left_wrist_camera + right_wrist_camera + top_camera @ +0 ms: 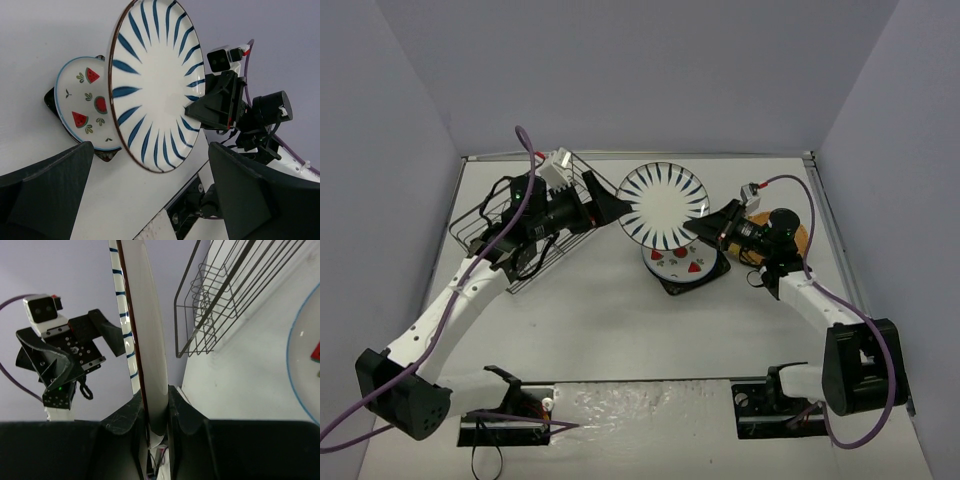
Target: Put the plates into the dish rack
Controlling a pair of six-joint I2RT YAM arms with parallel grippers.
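Note:
A white plate with dark radial stripes (pixel 665 205) hangs tilted in the air over the table's middle. My right gripper (pixel 712 220) is shut on its right rim, which shows edge-on between the jaws (pixel 155 412). My left gripper (pixel 613 205) stands open just left of the plate, with nothing between its fingers (pixel 50 190); the striped plate (pixel 155 85) lies ahead of them. Below it, a white plate with red fruit motifs (pixel 678 262) rests on a dark square plate (pixel 705 280). The dark wire dish rack (pixel 520 235) sits at the left, partly under my left arm.
An orange-tan plate (pixel 800 240) lies under my right wrist near the table's right edge. Grey walls enclose the table on three sides. In the right wrist view, the rack's end (pixel 225 295) stands beyond the held plate.

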